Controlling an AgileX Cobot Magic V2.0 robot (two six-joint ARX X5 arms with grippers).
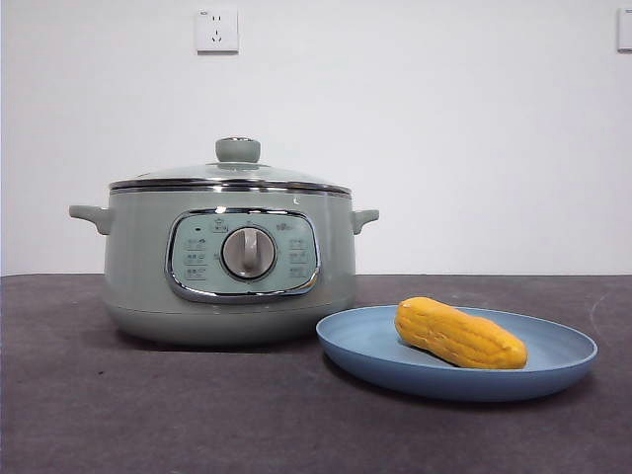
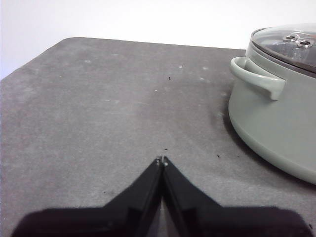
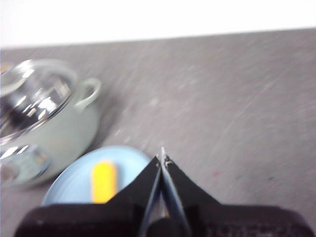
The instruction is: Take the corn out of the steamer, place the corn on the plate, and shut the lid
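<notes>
The sage-green steamer (image 1: 229,267) stands on the dark table with its glass lid (image 1: 232,174) seated on the rim. The yellow-orange corn (image 1: 459,334) lies on the light-blue plate (image 1: 375,346) to the right of the steamer. Neither arm shows in the front view. My left gripper (image 2: 162,161) is shut and empty, over bare table off to the side of the steamer (image 2: 276,118). My right gripper (image 3: 162,157) is shut and empty, high above the table beside the plate (image 3: 69,185); the corn (image 3: 104,180) and the steamer (image 3: 54,123) appear blurred in that view.
A white wall with a power socket (image 1: 216,30) stands behind the table. The dark grey table mat (image 2: 108,98) stretches wide on the steamer's side near my left gripper.
</notes>
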